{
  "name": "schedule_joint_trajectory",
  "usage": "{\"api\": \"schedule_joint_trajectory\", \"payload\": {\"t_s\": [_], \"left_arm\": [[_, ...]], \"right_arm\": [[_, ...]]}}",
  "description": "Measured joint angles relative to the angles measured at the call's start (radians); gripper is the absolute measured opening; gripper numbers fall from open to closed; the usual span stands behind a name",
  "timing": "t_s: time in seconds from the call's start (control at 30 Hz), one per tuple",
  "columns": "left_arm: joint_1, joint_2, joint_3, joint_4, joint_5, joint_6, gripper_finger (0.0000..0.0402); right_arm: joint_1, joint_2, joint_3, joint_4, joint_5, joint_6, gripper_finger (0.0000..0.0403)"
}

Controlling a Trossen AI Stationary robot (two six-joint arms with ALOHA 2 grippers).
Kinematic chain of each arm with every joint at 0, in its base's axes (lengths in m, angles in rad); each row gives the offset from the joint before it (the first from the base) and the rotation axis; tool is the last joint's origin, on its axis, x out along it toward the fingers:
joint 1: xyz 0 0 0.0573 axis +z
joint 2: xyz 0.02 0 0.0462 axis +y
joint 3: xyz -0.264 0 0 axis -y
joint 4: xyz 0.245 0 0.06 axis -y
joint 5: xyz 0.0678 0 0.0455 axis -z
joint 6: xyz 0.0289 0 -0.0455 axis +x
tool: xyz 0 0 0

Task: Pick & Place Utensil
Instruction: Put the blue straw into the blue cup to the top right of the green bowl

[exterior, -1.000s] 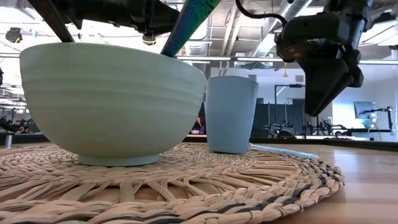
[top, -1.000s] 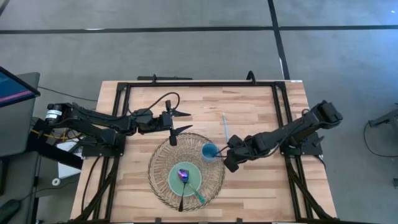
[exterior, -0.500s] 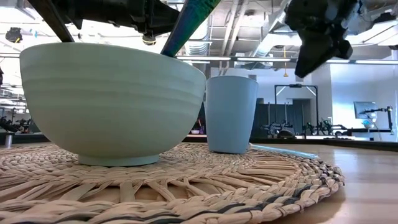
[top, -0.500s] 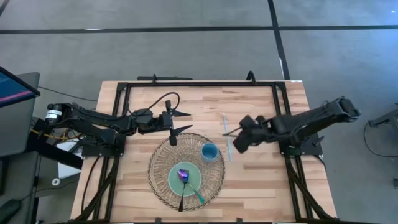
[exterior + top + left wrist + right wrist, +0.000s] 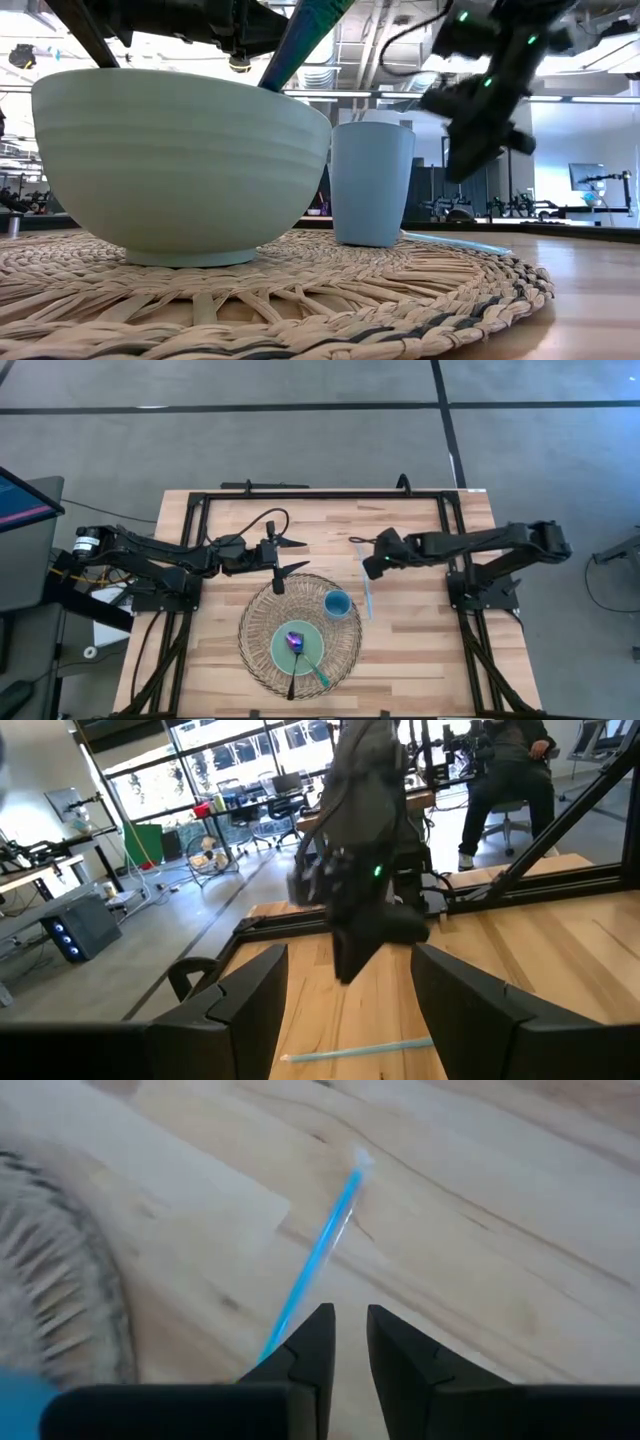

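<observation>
A thin light-blue stick utensil (image 5: 364, 575) (image 5: 315, 1260) lies flat on the bare wood, right of the woven mat (image 5: 262, 622). My right gripper (image 5: 366, 567) (image 5: 348, 1342) hovers above the stick's far half, slightly open and touching nothing; the low view shows it (image 5: 455, 165) well clear of the table. My left gripper (image 5: 297, 555) (image 5: 350, 960) waits open at the mat's far edge. A pale green bowl (image 5: 297, 647) (image 5: 180, 160) on the mat holds a dark spoon (image 5: 293, 650) and a teal utensil (image 5: 316, 675).
A blue cup (image 5: 337, 603) (image 5: 371, 185) stands on the mat's right edge, just left of the stick's near end. A black frame (image 5: 320, 493) runs along the table's edges. Bare wood lies right of the stick.
My right gripper has left the spot beside the blue cup, risen, and swung toward the table's far edge and a little left, ending over the far half of the blue stick. The stick, cup and bowl have stayed put.
</observation>
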Motion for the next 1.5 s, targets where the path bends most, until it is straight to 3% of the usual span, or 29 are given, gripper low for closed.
{"api": "schedule_joint_trajectory", "payload": {"t_s": [0.33,0.73,1.3,1.5], "left_arm": [[0.000,0.000,0.000,0.000,0.000,0.000,0.0214],[0.000,0.000,-0.002,0.000,0.000,0.000,0.0214],[0.000,0.000,-0.002,0.000,0.000,0.000,0.0214],[0.000,0.000,-0.002,0.000,0.000,0.000,0.0214]], "right_arm": [[-0.072,0.224,0.001,0.231,-0.020,-0.020,0.0056],[-0.099,0.344,0.004,0.396,-0.016,-0.020,0.0056],[-0.118,0.408,0.037,0.410,-0.007,-0.133,0.0055],[-0.133,0.420,0.040,0.403,-0.003,-0.153,0.0019]]}}
